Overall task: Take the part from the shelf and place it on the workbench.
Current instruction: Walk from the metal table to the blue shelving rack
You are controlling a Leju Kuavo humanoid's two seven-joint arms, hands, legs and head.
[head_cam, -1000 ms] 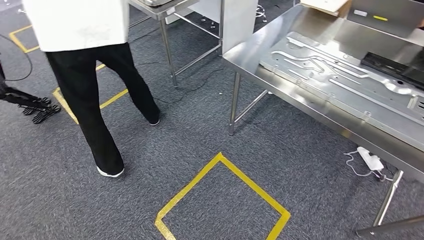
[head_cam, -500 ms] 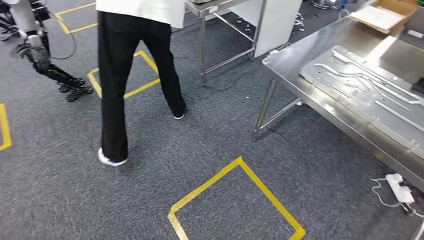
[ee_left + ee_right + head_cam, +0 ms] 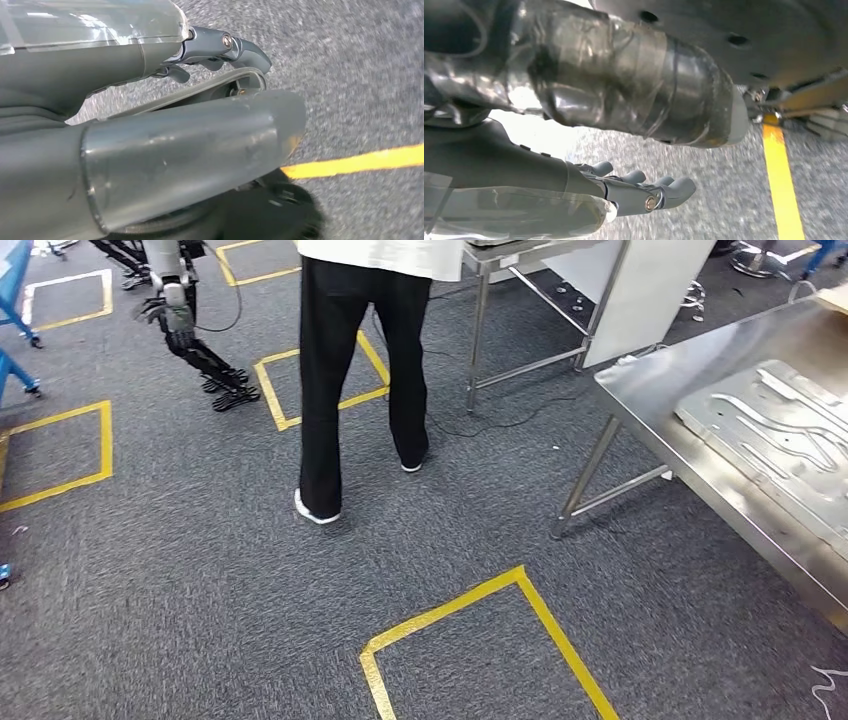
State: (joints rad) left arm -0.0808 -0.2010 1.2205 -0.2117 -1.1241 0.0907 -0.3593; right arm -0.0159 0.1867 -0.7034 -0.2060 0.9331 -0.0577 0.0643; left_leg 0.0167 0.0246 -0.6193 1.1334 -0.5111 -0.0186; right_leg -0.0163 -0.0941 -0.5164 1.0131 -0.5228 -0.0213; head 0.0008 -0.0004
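On workbench (image 3: 640, 390), part (image 3: 790, 445) (long axis rightward-near)

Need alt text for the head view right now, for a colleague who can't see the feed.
A person in black trousers stands on grey carpet ahead, beside yellow tape squares. A steel workbench at right carries a stamped metal panel; another robot stands far left.

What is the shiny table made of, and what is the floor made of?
The table looks like steel, probably stainless: its silver top gives soft reflections, and it stands on thin bright metal legs. The floor looks like carpet: speckled grey, dull and finely textured, with no shine. The yellow lines on it are probably stuck-on tape, flat and glossier than the carpet.
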